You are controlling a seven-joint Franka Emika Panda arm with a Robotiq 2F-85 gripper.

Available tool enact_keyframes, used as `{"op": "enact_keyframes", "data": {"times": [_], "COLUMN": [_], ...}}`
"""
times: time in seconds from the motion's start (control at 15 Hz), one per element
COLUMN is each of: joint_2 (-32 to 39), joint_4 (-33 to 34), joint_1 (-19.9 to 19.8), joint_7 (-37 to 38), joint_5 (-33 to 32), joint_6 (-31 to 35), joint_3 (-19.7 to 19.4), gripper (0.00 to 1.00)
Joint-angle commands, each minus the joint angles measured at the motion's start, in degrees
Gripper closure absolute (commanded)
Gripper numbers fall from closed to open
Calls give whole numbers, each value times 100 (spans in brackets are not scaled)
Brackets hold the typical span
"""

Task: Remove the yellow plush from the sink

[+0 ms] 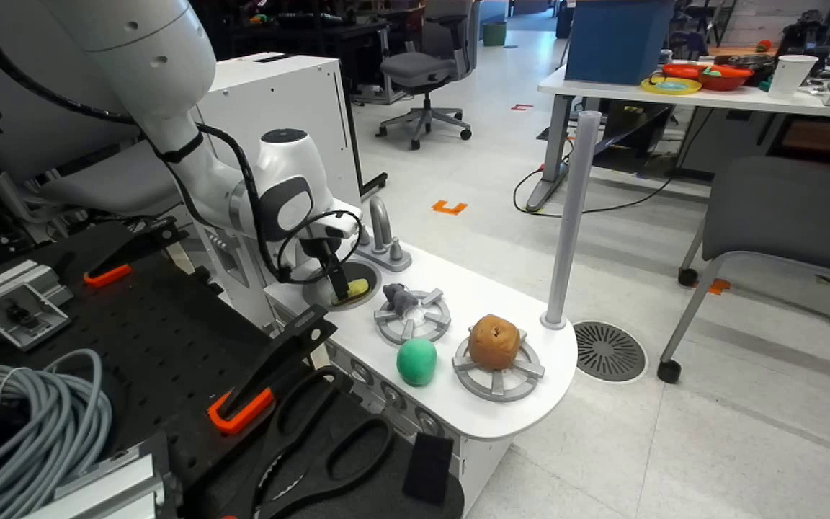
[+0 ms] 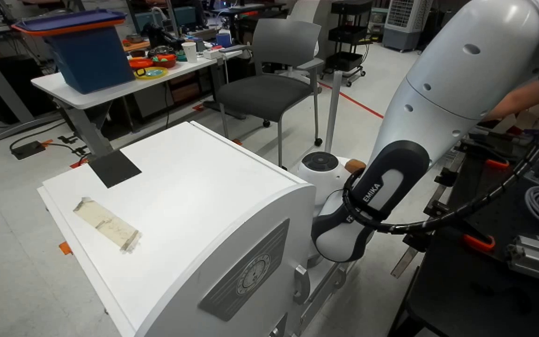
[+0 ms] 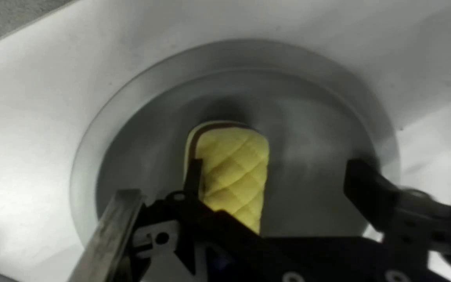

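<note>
The yellow plush, quilted with a brown and white trimmed edge, lies in the round grey sink. It also shows in an exterior view inside the sink. My gripper is open, with its fingers wide apart, over the sink. In the wrist view the left finger overlaps the plush's left edge, and the right finger is well to its right, near the sink wall. Whether the left finger touches the plush cannot be told. The plush's lower end is hidden behind the gripper. An exterior view also shows the gripper reaching down into the sink.
A grey faucet stands beside the sink. A dark grey plush sits on the near burner, a brown-orange one on the far burner. A green plush lies between them. A tall post and a white cabinet stand nearby.
</note>
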Motion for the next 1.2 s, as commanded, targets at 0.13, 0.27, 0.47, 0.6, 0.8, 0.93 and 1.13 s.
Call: {"op": "enact_keyframes", "data": {"times": [0.13,0.27,0.47,0.6,0.8,0.93,1.13], "joint_2": [1,2,0,-11,-333,-711,-1239], "joint_4": [-179,-253,-207,-136,-320,-703,-1303], "joint_1": [278,304,270,206,-186,-425,-638], "joint_7": [140,178,137,40,-386,-628,-597], "joint_5": [219,232,220,203,59,102,164], "joint_6": [25,4,-144,-297,-646,-798,-972], "joint_3": [-570,-698,-621,-459,216,555,576], "gripper": [55,69,91,99,100,97,97]}}
